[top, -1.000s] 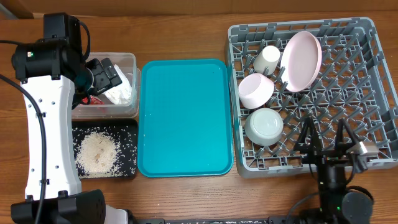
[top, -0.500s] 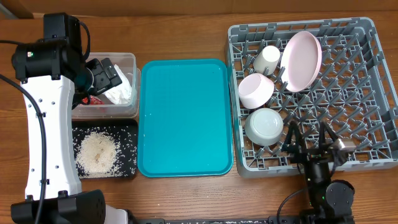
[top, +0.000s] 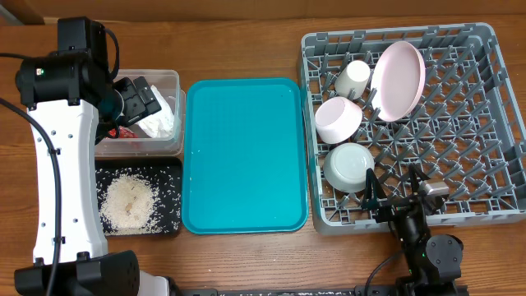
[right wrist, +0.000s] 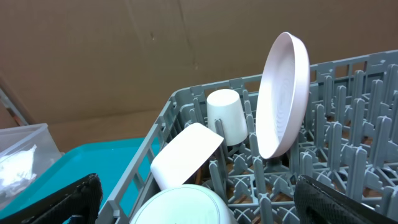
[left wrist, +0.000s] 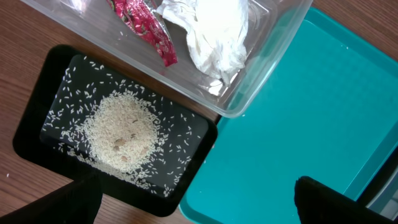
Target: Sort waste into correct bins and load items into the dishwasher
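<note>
The grey dishwasher rack [top: 485, 123] holds the pink plate [top: 399, 80] on edge, the cream cup [top: 353, 78], the pink bowl [top: 338, 119] and the greenish-white bowl [top: 348, 167]. My right gripper [top: 400, 191] hangs open over the rack's front edge, just right of that bowl [right wrist: 180, 208], with nothing between its fingers. In the clear tub [top: 168, 78] lie the red wrapper [left wrist: 143, 25] and the white napkin [left wrist: 214, 31]. Rice [left wrist: 121, 130] is heaped in the black tray [left wrist: 37, 124]. My left gripper [top: 136, 100] is open and empty above the tub. The chopsticks are out of view.
A large teal tray [top: 245, 156] lies between the bins and the rack, bare in both views [left wrist: 311, 124]. The left arm's white link stands along the table's left side. A cardboard wall rises behind the rack in the right wrist view.
My right gripper has slid left along the rack's front edge, toward the greenish-white bowl. The left arm has not moved.
</note>
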Controlling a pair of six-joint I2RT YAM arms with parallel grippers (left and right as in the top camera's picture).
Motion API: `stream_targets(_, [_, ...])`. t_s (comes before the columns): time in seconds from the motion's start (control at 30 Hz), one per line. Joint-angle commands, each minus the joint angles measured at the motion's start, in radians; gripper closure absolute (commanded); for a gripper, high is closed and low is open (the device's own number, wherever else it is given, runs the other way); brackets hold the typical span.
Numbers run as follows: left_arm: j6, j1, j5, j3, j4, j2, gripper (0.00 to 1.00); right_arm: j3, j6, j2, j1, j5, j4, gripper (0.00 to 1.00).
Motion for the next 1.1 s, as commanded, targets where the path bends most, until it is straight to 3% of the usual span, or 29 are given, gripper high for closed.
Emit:
stream_targets(0.0, [0.015, -0.007, -0.01, 0.002, -0.002, 0.006, 0.0, -0.011, -0.011, -0.012, -0.004, -0.008, 0.003, 0.0])
stream_targets(0.8, [0.015, -0.011, -0.009, 0.002, -0.002, 0.004, 0.0, -0.011, -0.011, -0.012, -0.004, -0.008, 0.003, 0.0])
stream_targets(1.07, [0.015, -0.014, -0.01, 0.002, -0.002, -0.154, 0.0, -0.011, -0.011, -0.012, -0.004, -0.008, 0.003, 0.0])
